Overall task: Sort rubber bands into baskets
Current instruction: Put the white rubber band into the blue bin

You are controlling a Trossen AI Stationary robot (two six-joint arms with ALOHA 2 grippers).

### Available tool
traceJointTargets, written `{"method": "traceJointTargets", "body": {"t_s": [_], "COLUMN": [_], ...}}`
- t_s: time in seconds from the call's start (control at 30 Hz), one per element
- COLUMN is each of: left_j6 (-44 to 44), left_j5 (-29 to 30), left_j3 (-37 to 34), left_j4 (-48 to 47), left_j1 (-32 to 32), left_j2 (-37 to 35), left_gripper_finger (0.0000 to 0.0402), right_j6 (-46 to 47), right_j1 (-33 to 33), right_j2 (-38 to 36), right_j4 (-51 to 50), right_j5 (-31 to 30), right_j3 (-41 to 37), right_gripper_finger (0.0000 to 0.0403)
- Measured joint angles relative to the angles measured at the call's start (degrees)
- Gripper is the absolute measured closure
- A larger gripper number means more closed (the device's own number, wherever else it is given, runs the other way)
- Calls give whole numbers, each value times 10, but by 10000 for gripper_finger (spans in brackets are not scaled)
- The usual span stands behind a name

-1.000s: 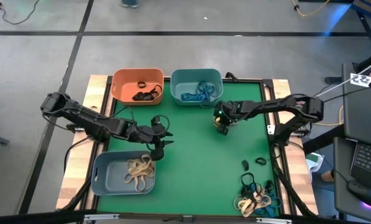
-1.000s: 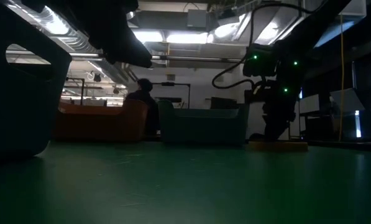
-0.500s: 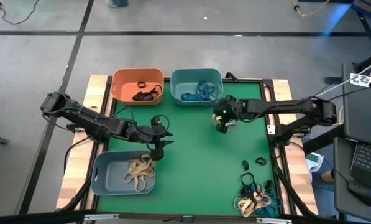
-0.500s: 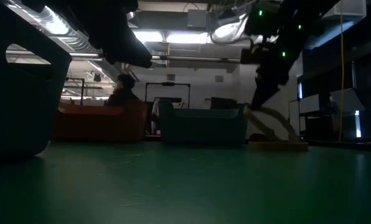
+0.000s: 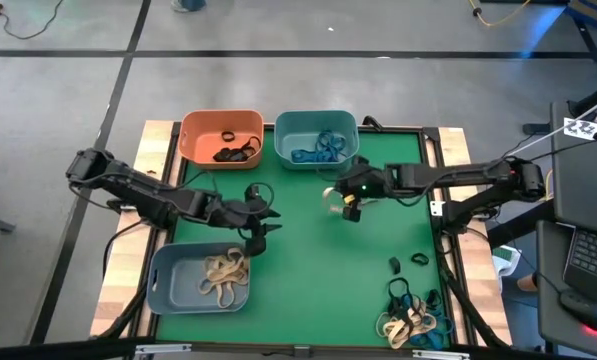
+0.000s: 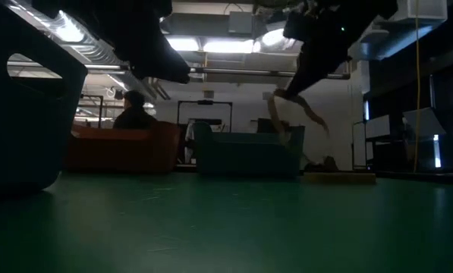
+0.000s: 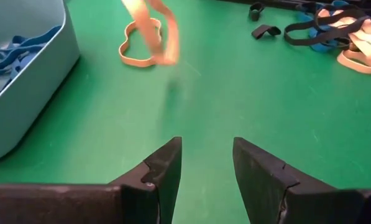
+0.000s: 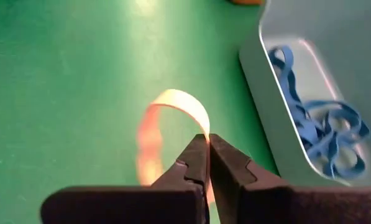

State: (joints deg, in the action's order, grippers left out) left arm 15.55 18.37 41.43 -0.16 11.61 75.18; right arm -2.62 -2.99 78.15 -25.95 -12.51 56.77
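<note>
The right pincer (image 5: 347,203) hangs above the green surface (image 5: 318,260), just in front of the teal basket (image 5: 316,139), clenched on a tan rubber band (image 8: 166,134) that dangles from its tips. The left pincer (image 5: 254,232) waits released, grasping nothing, beside the grey-blue basket (image 5: 198,277) of tan bands. Black bands lie in the orange basket (image 5: 221,137), and an unsorted pile (image 5: 413,314) sits at the surface's near right corner.

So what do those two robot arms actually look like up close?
Both are slim dark jointed arms with black cables along them. The left gripper ends in two wedge-shaped matte black fingers. The right gripper has similar black fingers, and small green lights glow near its wrist.
</note>
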Motion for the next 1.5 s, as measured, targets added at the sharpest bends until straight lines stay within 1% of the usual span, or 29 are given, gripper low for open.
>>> {"method": "traceJointTargets", "body": {"t_s": [0.23, 0.37, 0.63, 0.7, 0.9, 1.03, 1.23, 1.5], "left_j6": [-9, -25, -54, -68, -112, -116, -122, -123], "left_j5": [-10, -23, -23, -23, -23, -23, -20, -20], "left_j3": [0, 0, 0, 0, 0, 0, 0, 1], "left_j4": [20, 58, 201, 230, 315, 353, 401, 438], "left_j1": [-29, -42, -54, -54, -54, -57, -65, -65], "left_j2": [0, 14, 74, 86, 117, 136, 166, 173], "left_gripper_finger": [260, 260, 260, 260, 260, 260, 260, 260], "right_j6": [-14, -28, -38, -39, -39, -39, -40, -41], "right_j1": [30, 43, 56, 56, 56, 56, 56, 56], "right_j2": [0, 3, 9, 9, 9, 9, 9, 9], "right_j4": [53, 100, 162, 175, 201, 210, 237, 248], "right_j5": [3, 30, 32, 42, 53, 61, 95, 96], "right_j3": [0, 0, 0, 0, 0, 0, 0, 0], "right_gripper_finger": [386, 386, 386, 386, 386, 386, 386, 386]}}
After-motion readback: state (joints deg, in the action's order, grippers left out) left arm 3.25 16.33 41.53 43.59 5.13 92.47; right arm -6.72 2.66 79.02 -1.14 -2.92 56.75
